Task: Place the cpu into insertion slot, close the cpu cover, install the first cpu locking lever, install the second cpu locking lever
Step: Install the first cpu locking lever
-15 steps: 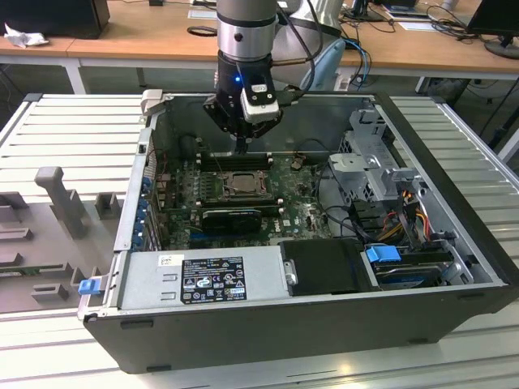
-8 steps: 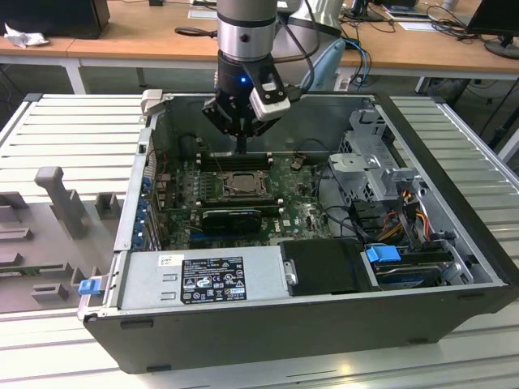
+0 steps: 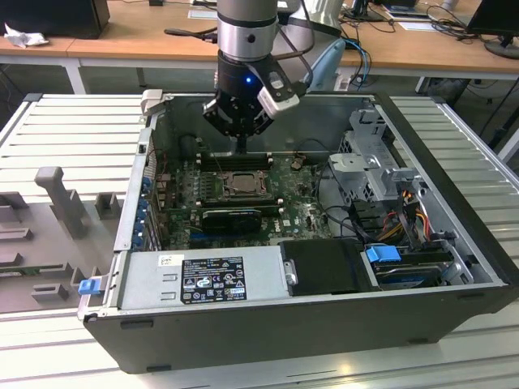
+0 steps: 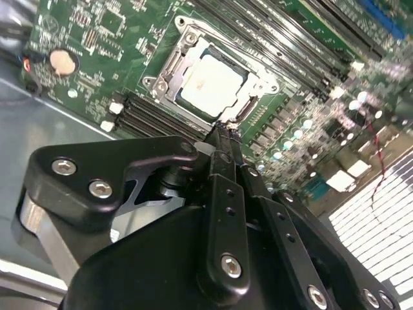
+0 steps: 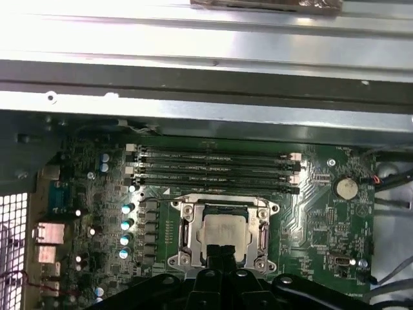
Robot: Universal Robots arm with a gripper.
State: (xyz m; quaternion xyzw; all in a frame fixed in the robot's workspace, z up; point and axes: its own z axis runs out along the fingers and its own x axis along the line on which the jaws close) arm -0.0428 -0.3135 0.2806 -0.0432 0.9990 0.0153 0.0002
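Closest to the lens in both wrist views is the tool (image 4: 222, 129) (image 5: 224, 250) — black links and screw heads, its fingers drawn together to a narrow tip with nothing between them. Just past that tip I see the chip (image 4: 210, 84) (image 5: 226, 236), pale face up, seated in the socket (image 3: 242, 185) on the green board (image 5: 316, 219). The metal cover (image 5: 187, 231) lies flat around it, and the chip shows through its window. Whether the tip touches the cover's edge I cannot tell. Four long black memory slots (image 5: 213, 166) run beside the socket, and a coin battery (image 5: 346, 188) sits near one end of them. In the exterior view the tool (image 3: 241, 150) hangs inside the open computer case (image 3: 268, 328), which rests on a ribbed metal worktop (image 3: 73, 134). On the grey power supply (image 3: 259, 275) I see a black label (image 3: 212, 279) and a small white label (image 3: 170, 261) — I cannot make out their print.
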